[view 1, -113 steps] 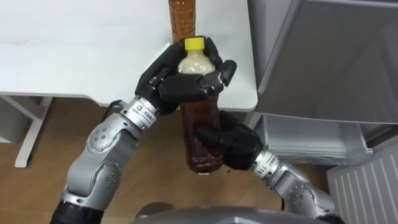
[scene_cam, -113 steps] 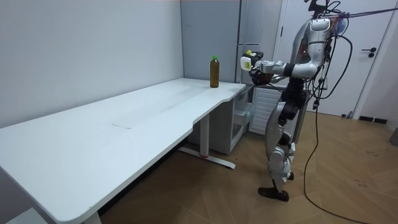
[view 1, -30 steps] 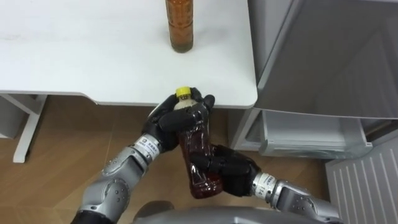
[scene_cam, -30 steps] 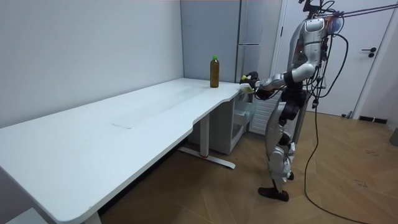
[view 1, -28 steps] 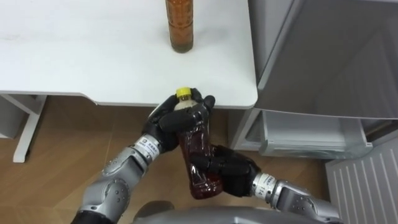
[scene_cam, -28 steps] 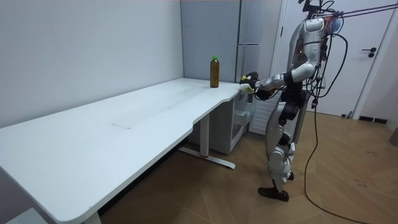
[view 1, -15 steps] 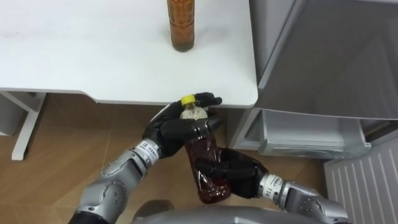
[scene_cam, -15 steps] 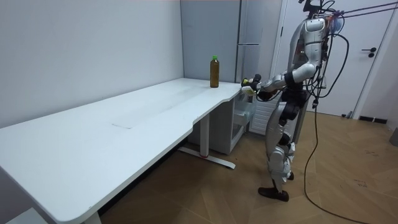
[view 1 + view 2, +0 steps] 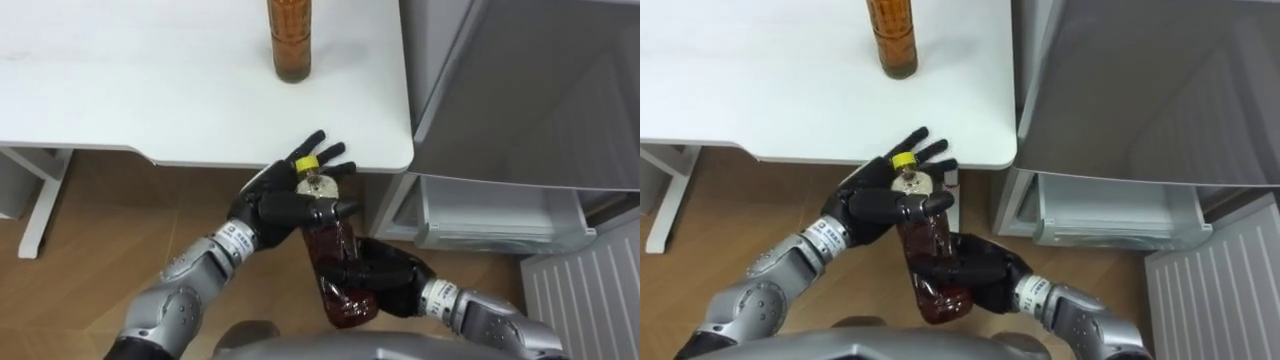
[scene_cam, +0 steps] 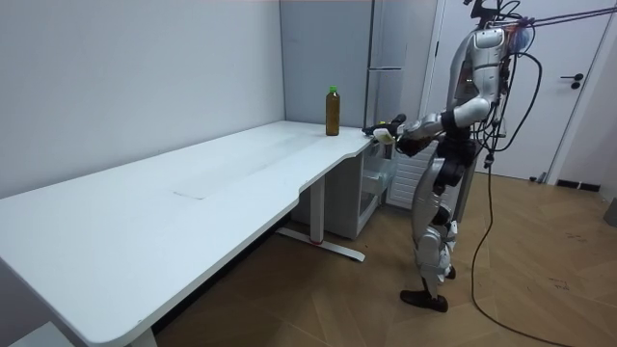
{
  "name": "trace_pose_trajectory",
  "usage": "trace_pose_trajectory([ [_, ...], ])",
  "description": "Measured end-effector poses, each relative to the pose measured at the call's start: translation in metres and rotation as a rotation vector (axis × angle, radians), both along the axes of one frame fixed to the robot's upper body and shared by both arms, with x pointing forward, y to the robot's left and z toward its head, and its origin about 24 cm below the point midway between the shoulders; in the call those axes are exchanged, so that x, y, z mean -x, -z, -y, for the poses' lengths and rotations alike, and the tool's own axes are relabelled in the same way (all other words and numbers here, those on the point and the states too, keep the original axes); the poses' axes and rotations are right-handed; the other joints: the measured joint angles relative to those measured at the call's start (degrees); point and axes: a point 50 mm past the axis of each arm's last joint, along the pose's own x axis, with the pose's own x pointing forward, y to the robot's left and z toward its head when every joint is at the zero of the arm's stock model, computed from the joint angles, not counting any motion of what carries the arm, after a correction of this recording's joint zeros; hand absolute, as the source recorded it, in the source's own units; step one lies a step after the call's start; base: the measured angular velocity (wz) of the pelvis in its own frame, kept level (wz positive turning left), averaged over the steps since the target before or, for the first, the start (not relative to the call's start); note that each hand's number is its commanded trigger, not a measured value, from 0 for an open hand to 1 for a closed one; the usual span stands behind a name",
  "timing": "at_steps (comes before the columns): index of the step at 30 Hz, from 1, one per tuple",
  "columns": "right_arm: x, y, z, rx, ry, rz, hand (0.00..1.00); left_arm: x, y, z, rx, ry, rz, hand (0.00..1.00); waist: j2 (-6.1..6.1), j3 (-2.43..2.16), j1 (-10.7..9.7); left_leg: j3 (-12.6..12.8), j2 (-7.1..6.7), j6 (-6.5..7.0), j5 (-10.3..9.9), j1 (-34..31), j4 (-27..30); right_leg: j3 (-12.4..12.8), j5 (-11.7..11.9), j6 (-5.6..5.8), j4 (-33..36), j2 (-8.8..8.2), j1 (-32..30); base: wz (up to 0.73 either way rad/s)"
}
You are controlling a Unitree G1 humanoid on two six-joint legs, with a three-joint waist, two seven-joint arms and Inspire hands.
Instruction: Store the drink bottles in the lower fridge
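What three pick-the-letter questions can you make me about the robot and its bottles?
1. Where does the second bottle stand? A floor. B white table. C drawer.
2. What colour is the held bottle's cap? A red. B blue. C yellow.
3. What is the right hand doing? A gripping the held bottle. B lying flat on the table. C hanging empty.
Answers: 1 B, it stands upright on the tabletop. 2 C, the cap beside the left hand is yellow. 3 A, its fingers curl round the bottle's lower part.
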Motion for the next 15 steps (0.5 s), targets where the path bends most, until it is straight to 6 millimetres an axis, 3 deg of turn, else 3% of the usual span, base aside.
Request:
trace_pose_trajectory([
  [10, 0.015, 0.005, 0.02, 0.058, -0.01, -0.014, 1.0, -0.003, -0.028, -0.023, -0.2, 0.088, 0.085, 0.0, 0.29, 0.13, 0.23, 0.08, 0.29, -0.01, 0.01, -0.67, 0.54, 0.07, 0.11, -0.18, 0.09, 0.13, -0.61, 0.0],
  [13, 0.022, 0.006, 0.031, 0.097, -0.01, -0.013, 1.0, -0.014, -0.074, -0.039, -0.197, -0.022, 0.303, 0.0, 0.65, 0.32, 1.02, -0.35, 0.25, 0.08, -0.07, -0.95, 0.86, -0.03, 0.11, -0.17, 0.19, 0.08, -0.7, 0.05],
  [15, 0.03, 0.008, 0.035, 0.123, -0.01, -0.032, 1.0, -0.02, -0.132, -0.06, -0.096, -0.241, 0.607, 0.0, 0.88, 0.23, 2.13, -0.25, 0.05, 0.08, -0.04, 0.18, 0.13, -0.05, 0.06, -0.1, -0.03, -0.06, 0.21, -0.06],
])
